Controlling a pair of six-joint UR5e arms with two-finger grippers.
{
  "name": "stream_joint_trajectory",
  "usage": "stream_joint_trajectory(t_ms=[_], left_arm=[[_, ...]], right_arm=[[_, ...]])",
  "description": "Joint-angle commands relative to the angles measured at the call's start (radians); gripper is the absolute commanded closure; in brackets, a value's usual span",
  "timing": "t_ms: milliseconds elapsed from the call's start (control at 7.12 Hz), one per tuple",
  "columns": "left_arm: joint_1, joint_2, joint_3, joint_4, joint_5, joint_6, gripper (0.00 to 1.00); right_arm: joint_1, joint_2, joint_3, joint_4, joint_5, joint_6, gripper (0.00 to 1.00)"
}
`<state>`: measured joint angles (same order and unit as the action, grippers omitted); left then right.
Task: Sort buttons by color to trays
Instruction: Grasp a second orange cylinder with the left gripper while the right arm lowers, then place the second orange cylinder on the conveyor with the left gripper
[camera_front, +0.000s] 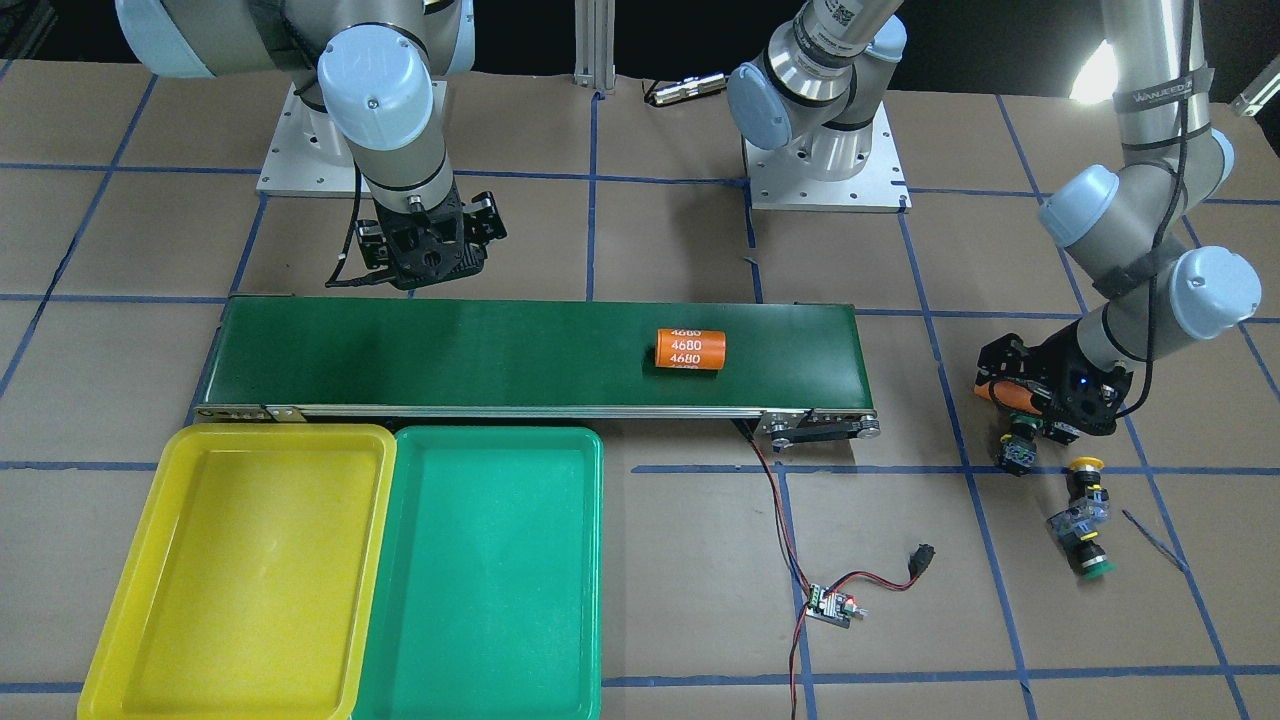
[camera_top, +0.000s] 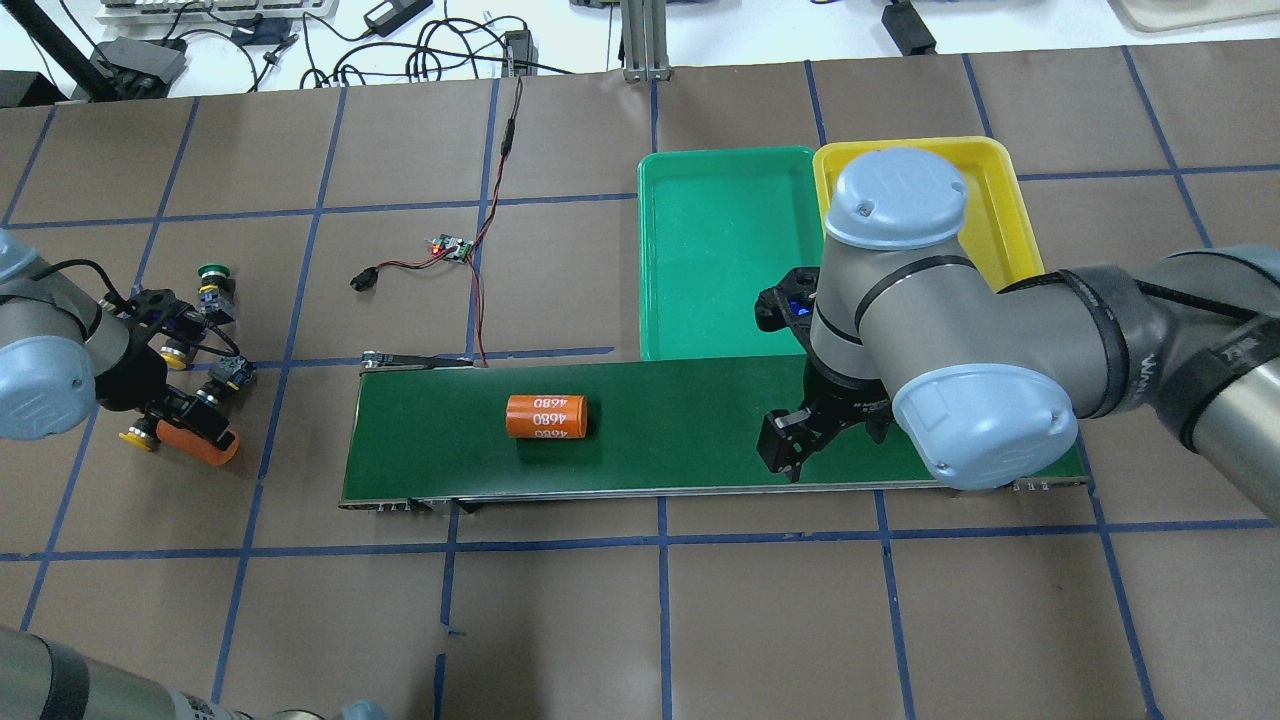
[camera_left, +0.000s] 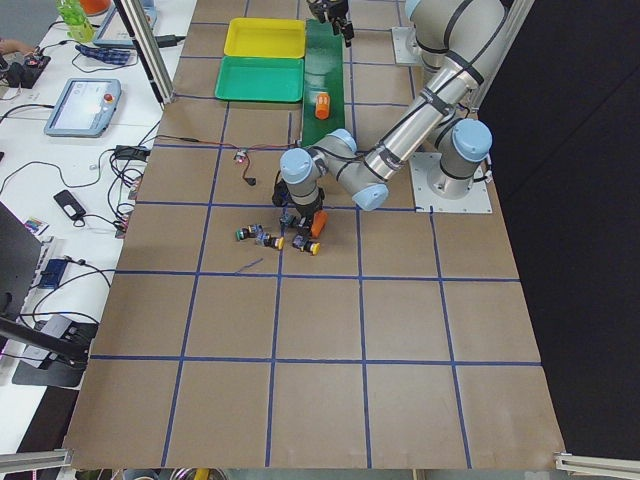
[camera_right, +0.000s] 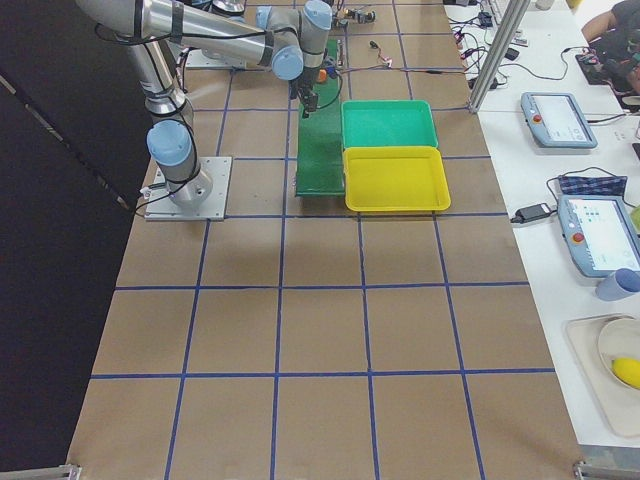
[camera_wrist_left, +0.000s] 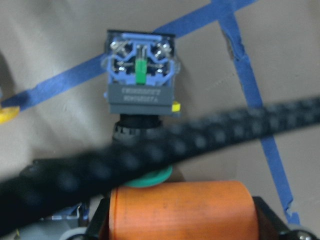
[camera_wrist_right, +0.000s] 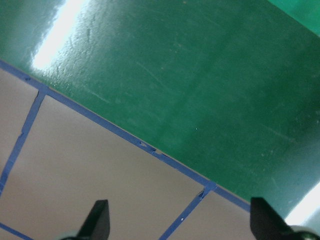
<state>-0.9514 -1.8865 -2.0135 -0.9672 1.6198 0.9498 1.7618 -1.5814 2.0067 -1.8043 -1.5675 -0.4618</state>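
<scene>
1. Buttons lie in a loose cluster on the table, off the end of the belt on my left side and well apart from both trays.
2. Yellow and green caps both show in the cluster, and all of it sits close around my left gripper.
3. One green button lies on its side right in front of my left wrist camera. Its black-and-blue body points away from me, and its cap is tight against the cylinder.
4. My left gripper is low at the table and just starting to close on that orange cylinder, one finger on each side of it.
5. A blurred black cable crosses my left wrist view in front of the button.
6. The yellow tray and the green tray sit side by side, touching. They are just beside the belt at its other end, on the side away from my bases, with the yellow one outermost.
7. My right gripper hangs over the belt's edge at the tray end, its fingers spread wide with nothing between them.
8. A second cylinder, marked 4680, lies on its side on the belt, nearer the button end.
</scene>
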Motion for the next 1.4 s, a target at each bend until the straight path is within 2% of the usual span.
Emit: stream_joint_trajectory(t_ms=[0, 281, 421, 702, 982, 1263], left_arm=[[-0.021, 0.064, 0.004, -0.072, -0.003, -0.154, 0.76], [-0.106, 0.183, 0.006, -0.216, -0.059, -0.340, 0.77], [-0.186, 0.219, 0.012, -0.228, -0.095, -0.471, 0.77], [-0.365, 0.251, 0.002, -0.226, -0.107, -0.758, 0.78], [-0.550, 0.221, 0.002, -0.181, -0.101, -0.979, 0.78], [-0.580, 0.199, -0.008, -0.153, -0.103, -1.005, 0.78]], right_arm=[[-0.022, 0.000, 0.016, -0.065, -0.006, -0.338, 0.00], [-0.079, -0.003, 0.073, -0.240, -0.100, -0.512, 0.03], [-0.123, -0.005, 0.072, -0.245, -0.098, -0.591, 0.05], [-0.162, -0.002, 0.064, -0.251, -0.091, -0.710, 0.03], [-0.157, 0.000, 0.050, -0.253, -0.083, -0.730, 0.00], [-0.157, 0.008, 0.056, -0.259, -0.104, -0.748, 0.00]])
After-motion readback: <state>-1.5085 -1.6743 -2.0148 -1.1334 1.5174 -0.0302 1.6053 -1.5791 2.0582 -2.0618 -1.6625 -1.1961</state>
